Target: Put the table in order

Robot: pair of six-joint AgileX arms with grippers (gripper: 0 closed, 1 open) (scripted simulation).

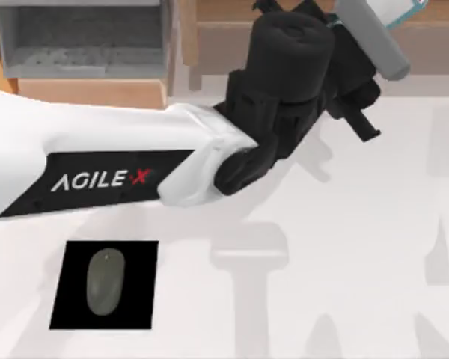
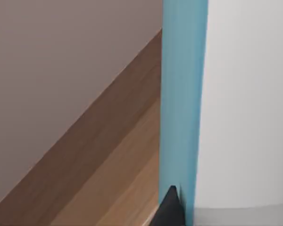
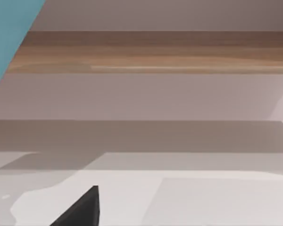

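The white table (image 1: 344, 247) spreads under everything. My left arm reaches across it from the left, and its gripper (image 1: 357, 84) is up at the back right by the wooden shelf (image 1: 224, 30). It is shut on a white and teal object. In the left wrist view that object's teal band (image 2: 184, 94) and white face stand right against one dark fingertip (image 2: 170, 209). A grey mouse (image 1: 105, 282) lies on a black mat (image 1: 67, 299) at the front left. In the right wrist view a dark fingertip (image 3: 82, 209) of my right gripper hangs over the table.
A wooden drawer with a grey inside (image 1: 82, 37) stands open at the back left. The shelf runs along the back edge, and the right wrist view sees its board (image 3: 155, 52) ahead, with a teal corner (image 3: 9, 37) at the side.
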